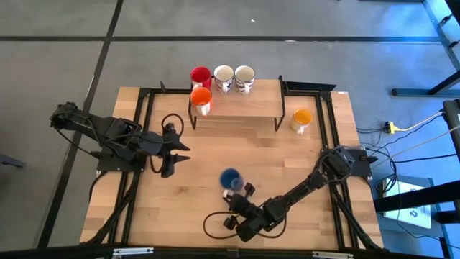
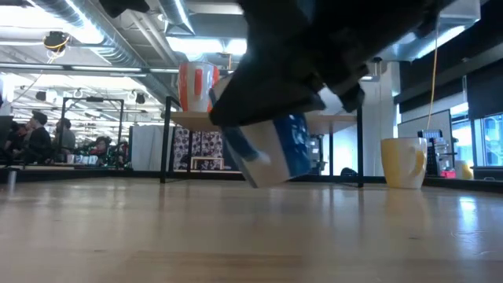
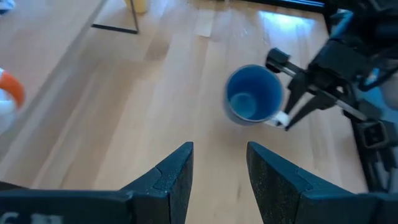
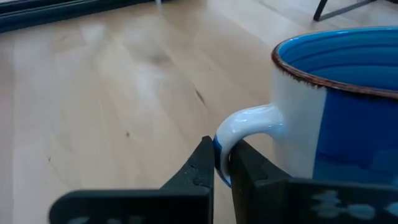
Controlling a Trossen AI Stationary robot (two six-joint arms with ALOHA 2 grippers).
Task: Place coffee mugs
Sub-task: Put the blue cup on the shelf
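Right gripper (image 4: 221, 163) pinches the blue mug's (image 1: 230, 178) handle, lifting it tilted off the table (image 1: 215, 144).

Relative to the small rack (image 1: 237, 104): red mug (image 1: 200, 75) and two white patterned mugs (image 1: 233, 78) sit on its far side, orange-red mug (image 1: 201, 98) at its left end, yellow-orange mug (image 1: 302, 119) beside its right end. The blue mug is well in front, seemingly unplaced. Left gripper (image 3: 219, 174) waits open, empty.

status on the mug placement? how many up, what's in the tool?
Done: four mugs sit on the small shelf: red mug, two white mugs, orange-red mug. In hand: the right tool is shut on the blue mug by its handle, tilted off the table in the low view. Left: that one and the yellow-orange mug beside the shelf. Left tool waits open.
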